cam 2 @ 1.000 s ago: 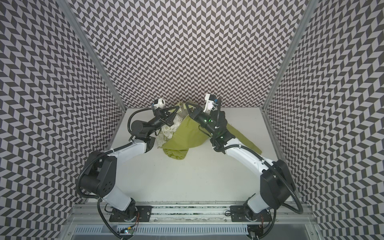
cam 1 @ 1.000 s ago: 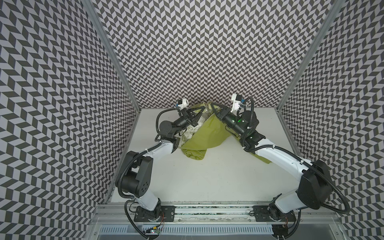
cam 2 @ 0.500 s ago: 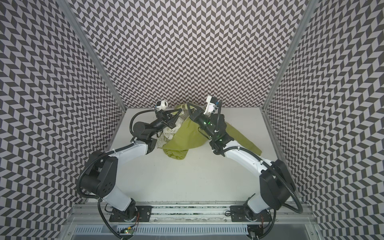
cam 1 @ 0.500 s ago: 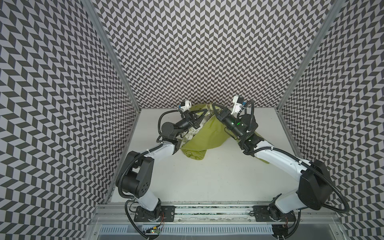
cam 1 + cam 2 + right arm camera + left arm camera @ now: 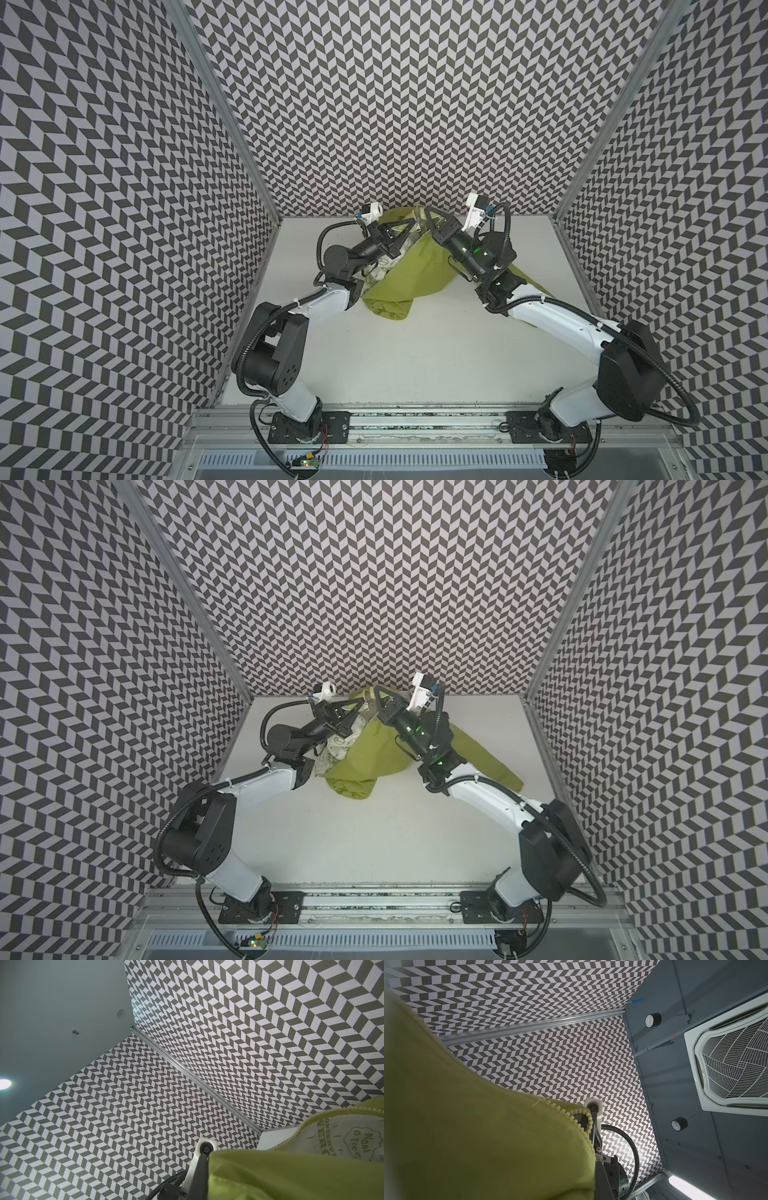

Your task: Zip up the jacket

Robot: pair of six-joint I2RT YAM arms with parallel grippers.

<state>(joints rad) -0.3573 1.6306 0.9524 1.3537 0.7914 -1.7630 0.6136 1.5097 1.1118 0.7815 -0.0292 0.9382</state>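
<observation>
**Jacket held up at 12 o'clock, pincers close together**

The jacket (image 5: pixel 409 270) sits at the 12 o'clock edge of the counter (image 5: pixel 415 365), by the back wall. Its top edge is lifted and its lower folds rest on the counter. The left pincer (image 5: pixel 409 225) and right pincer (image 5: pixel 427 210) are both clamped tight on that top edge, tips nearly meeting.

Compared with a second ago, the left pincer has hardly moved, keeping about the same gap to the right one. The right arm has shifted slightly, and the jacket's bulk lies much where it did. One sleeve (image 5: pixel 490 758) trails toward 4 o'clock.

In the left wrist view the pale zipper (image 5: pixel 577 1120) teeth curve apart, unjoined. The right wrist view shows the printed lining (image 5: pixel 353 1142).
</observation>
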